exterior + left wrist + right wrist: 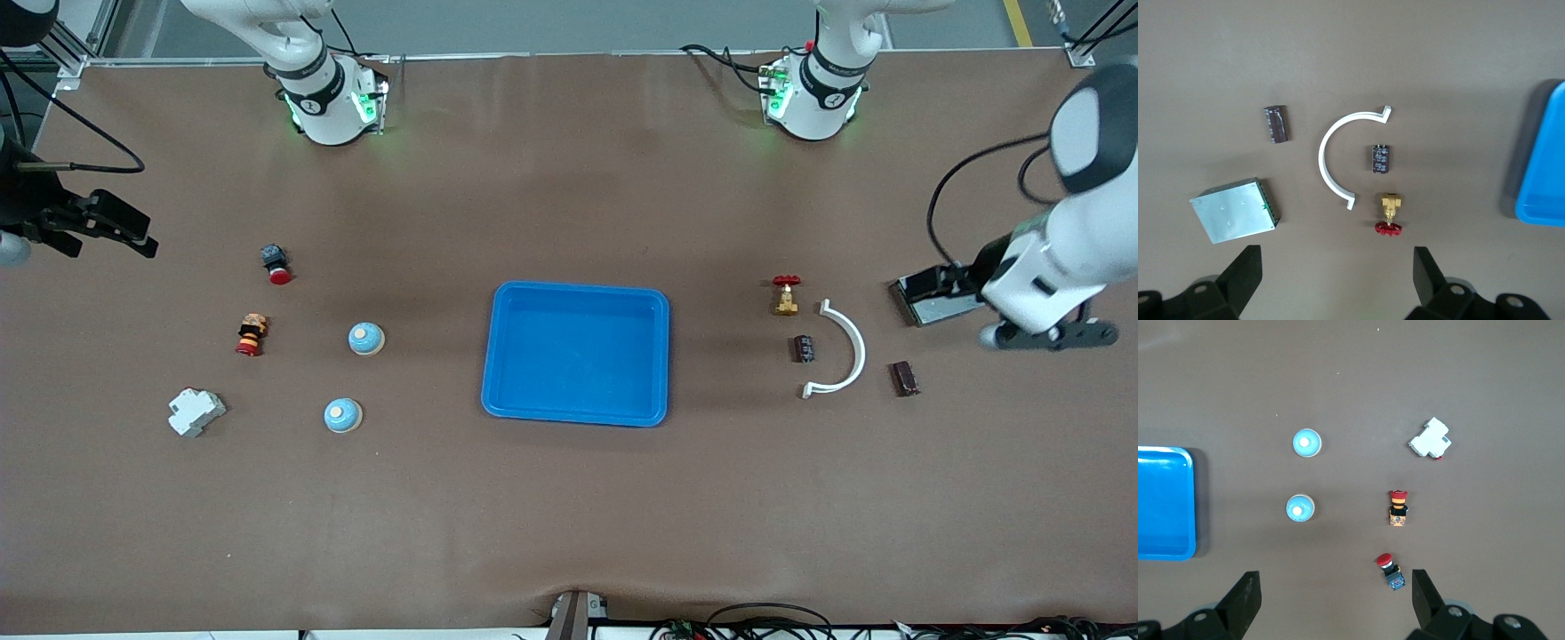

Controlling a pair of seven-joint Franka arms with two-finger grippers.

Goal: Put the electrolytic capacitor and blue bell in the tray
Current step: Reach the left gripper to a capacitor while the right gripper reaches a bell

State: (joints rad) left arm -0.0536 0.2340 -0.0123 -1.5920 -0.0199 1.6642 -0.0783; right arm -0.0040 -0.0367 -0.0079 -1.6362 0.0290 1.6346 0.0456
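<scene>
The bright-blue tray lies empty at the table's middle; it also shows in the left wrist view and the right wrist view. Two blue bells stand toward the right arm's end. A dark cylindrical capacitor lies toward the left arm's end, and a brownish one lies near it. My left gripper is open and empty, over the table beside a metal box. My right gripper is open and empty, over the right arm's end.
A brass valve with a red handle, a white curved clip and a metal box lie by the capacitors. Two small toy figures and a white breaker lie by the bells.
</scene>
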